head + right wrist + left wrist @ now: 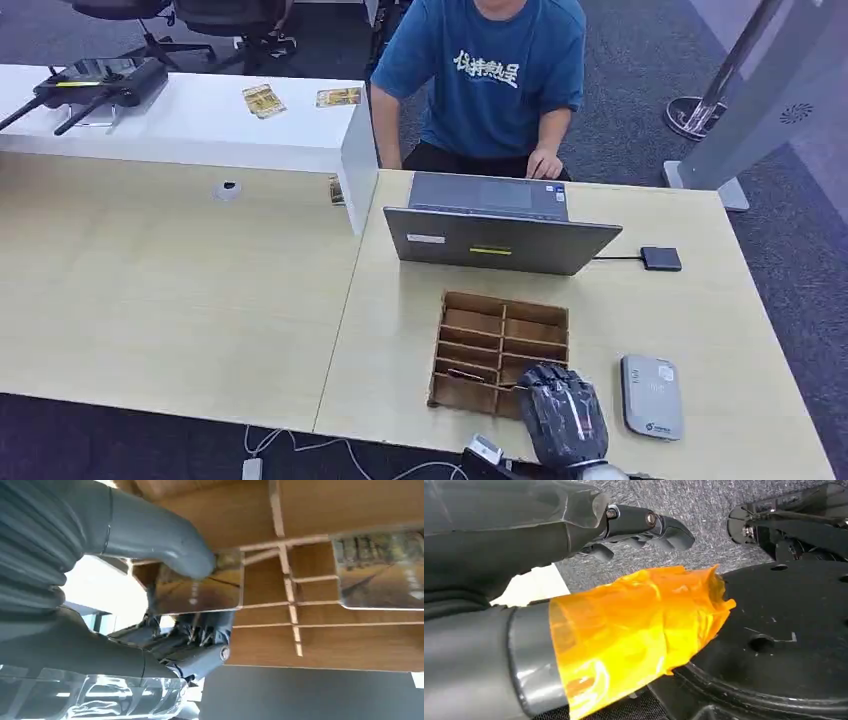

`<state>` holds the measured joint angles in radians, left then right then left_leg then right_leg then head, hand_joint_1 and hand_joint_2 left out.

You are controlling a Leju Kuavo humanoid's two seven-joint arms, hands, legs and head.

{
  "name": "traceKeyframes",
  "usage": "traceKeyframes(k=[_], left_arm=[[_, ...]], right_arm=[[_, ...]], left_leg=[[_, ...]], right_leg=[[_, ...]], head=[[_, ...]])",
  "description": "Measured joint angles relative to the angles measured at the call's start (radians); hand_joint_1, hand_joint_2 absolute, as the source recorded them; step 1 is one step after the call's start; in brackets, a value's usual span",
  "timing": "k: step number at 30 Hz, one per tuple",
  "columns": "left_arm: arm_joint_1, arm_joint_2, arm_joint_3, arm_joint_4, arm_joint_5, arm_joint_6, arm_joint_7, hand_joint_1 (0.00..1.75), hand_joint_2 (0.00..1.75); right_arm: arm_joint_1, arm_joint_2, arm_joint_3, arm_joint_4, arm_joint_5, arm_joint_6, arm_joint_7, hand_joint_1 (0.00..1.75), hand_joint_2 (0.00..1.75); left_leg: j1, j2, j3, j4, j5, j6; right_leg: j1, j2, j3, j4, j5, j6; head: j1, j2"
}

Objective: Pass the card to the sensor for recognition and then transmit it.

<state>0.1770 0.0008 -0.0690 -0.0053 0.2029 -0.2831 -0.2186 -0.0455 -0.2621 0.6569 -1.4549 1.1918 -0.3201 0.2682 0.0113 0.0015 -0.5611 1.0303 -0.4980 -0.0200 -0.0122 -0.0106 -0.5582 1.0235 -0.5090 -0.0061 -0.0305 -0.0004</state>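
Note:
My right hand (565, 415) hangs over the near right corner of the wooden slotted box (505, 345). Up close, its thumb (165, 540) and dark fingers (200, 635) pinch a glossy card (200, 592) that still stands in a slot of the box (350, 645). A second card (380, 575) sits in a neighbouring slot, and one card edge (466, 376) pokes out of a near left slot. The grey sensor (651, 396) lies flat on the desk just right of the hand. My left hand (614, 625), its thumb wrapped in orange tape, hangs over carpet holding nothing.
An open laptop (500, 238) stands behind the box, with a person in a blue shirt (490, 70) seated at it. A small black adapter (661, 259) lies right of the laptop. Two loose cards (263, 100) rest on the white counter far left.

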Motion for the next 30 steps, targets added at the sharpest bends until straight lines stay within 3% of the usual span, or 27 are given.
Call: traceKeyframes(k=[3,17,30], left_arm=[[0.000,0.000,-0.003,0.000,0.001,0.000,0.000,0.00,0.00],[0.000,0.000,-0.005,0.000,0.003,0.000,0.000,0.00,0.00],[0.000,0.000,-0.007,0.000,0.007,0.000,0.000,0.00,0.00]], right_arm=[[-0.003,0.000,0.000,0.000,-0.005,0.003,-0.003,1.75,1.75],[-0.007,0.000,0.000,-0.005,-0.005,0.002,-0.005,1.75,1.75],[-0.006,0.000,0.003,-0.019,-0.007,-0.040,-0.010,1.75,1.75]], left_leg=[[0.000,0.000,0.000,0.000,0.000,0.000],[0.000,0.000,0.000,0.000,0.000,0.000],[0.000,0.000,0.000,0.000,0.000,0.000]], right_leg=[[0.000,0.000,0.000,0.000,0.000,0.000],[0.000,0.000,0.000,0.000,0.000,0.000],[0.000,0.000,0.000,0.000,0.000,0.000]], head=[[0.000,0.000],[0.000,0.000],[0.000,0.000]])
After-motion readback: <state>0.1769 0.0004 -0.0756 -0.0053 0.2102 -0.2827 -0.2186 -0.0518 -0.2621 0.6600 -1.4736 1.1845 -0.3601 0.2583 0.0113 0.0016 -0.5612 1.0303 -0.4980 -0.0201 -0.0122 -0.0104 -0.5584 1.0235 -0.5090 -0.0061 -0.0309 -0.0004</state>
